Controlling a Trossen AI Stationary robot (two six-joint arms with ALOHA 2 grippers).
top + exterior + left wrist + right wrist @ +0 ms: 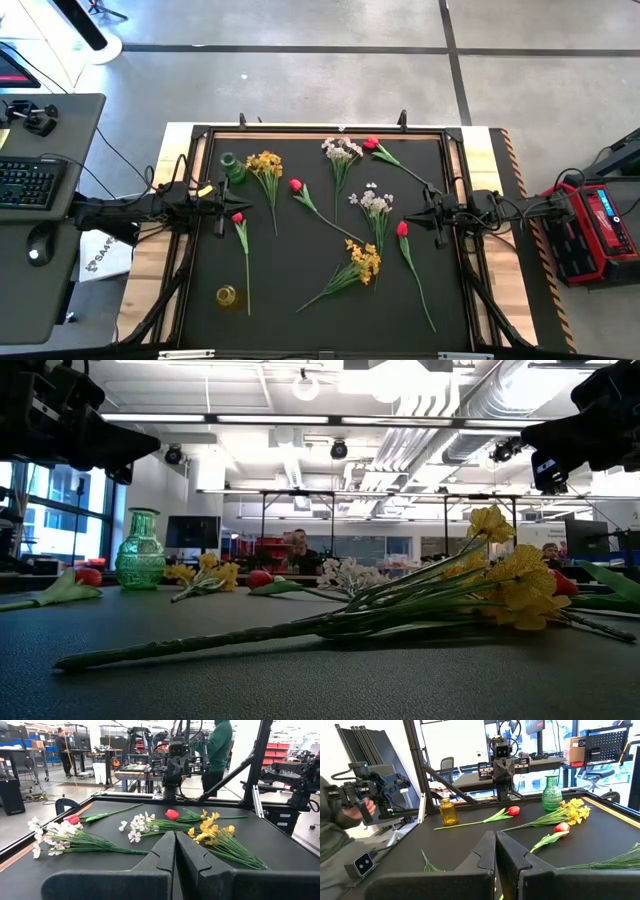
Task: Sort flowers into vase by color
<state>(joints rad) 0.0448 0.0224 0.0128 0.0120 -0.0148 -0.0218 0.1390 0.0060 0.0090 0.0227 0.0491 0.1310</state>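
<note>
Left pincer [222, 207] clenched, empty, at left edge of the black bench [300, 320]; a red tulip [238, 217] lies just beside its tip, green vase [233, 168] near. Right pincer [412, 221] clenched, empty, at right side, w/ another tulip [402, 229] just beside it. Other flowers lie loose btw the two: yellow spray [364, 262], white spray [375, 201]. Amber vase [227, 296] stands near front-left.

Overhead camera looks straight down on my whole table [200, 330]. Low camera sits at tabletop level. My wrist cameras face each other across it, only the right one showing the green vase [551, 794].
</note>
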